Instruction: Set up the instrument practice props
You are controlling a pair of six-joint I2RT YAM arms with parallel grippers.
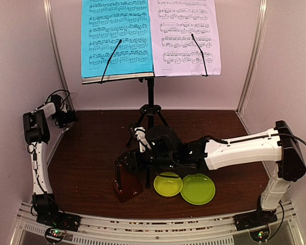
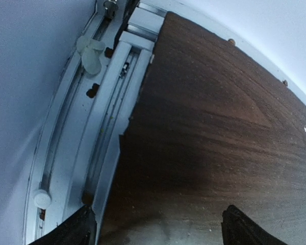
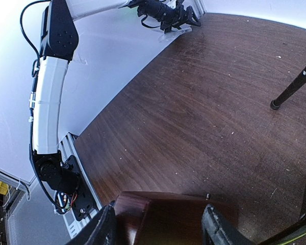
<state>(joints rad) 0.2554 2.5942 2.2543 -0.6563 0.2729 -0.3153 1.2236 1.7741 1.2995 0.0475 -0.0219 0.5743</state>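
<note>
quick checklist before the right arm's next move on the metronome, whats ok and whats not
1. Metronome sits between the right tool's fingers: ok.
2. Firm grip on it: cannot tell, the contact is cut off at the frame edge.
3. Left tool open, far off at the table's left edge: ok.
4. Green bowl and plate lie close by the right arm: not ok, may get knocked.
5. Cyan sheet and lilac sheet rest on the music stand: ok.

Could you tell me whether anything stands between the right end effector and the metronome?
Nothing visible does. The right end effector has its fingers on either side of the metronome. The lime-green bowl and plate lie off to one side, not between.
</note>
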